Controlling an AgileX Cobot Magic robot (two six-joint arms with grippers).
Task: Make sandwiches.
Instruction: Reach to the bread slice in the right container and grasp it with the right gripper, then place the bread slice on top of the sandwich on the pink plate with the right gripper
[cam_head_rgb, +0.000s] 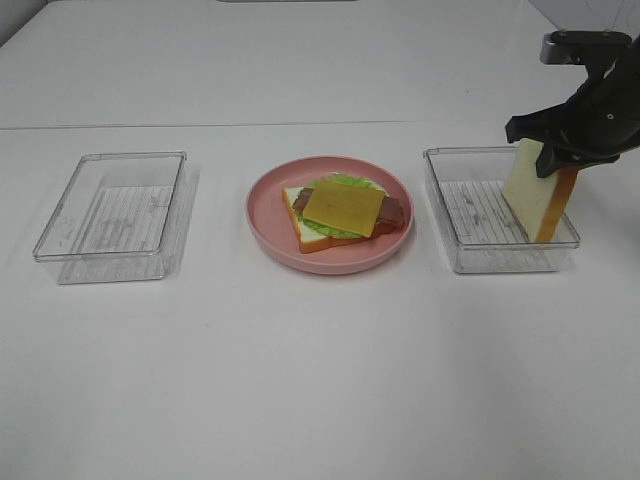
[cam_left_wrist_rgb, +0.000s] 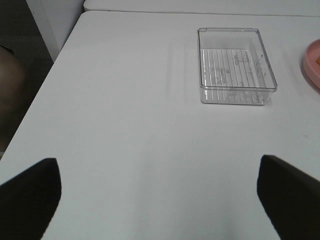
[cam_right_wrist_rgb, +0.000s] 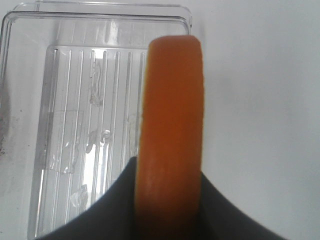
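Observation:
On the pink plate (cam_head_rgb: 268, 228) lies an open sandwich: a white bread slice (cam_head_rgb: 304, 226) with lettuce (cam_head_rgb: 347, 182), bacon (cam_head_rgb: 394, 209) and a yellow cheese square (cam_head_rgb: 344, 206) on top. My right gripper (cam_head_rgb: 553, 155) is shut on a second bread slice (cam_head_rgb: 530, 190), held on edge with its lower end inside the right clear container (cam_head_rgb: 470, 250). In the right wrist view its orange crust (cam_right_wrist_rgb: 170, 125) sits squeezed between the dark fingers (cam_right_wrist_rgb: 115, 210). My left gripper (cam_left_wrist_rgb: 160, 195) stands open over bare table, holding nothing; it does not show in the exterior high view.
A clear ribbed container (cam_head_rgb: 112, 215) stands left of the plate with nothing in it; the left wrist view shows the container (cam_left_wrist_rgb: 235, 65) ahead and the plate's rim (cam_left_wrist_rgb: 312, 62) at the edge. White table surrounds everything.

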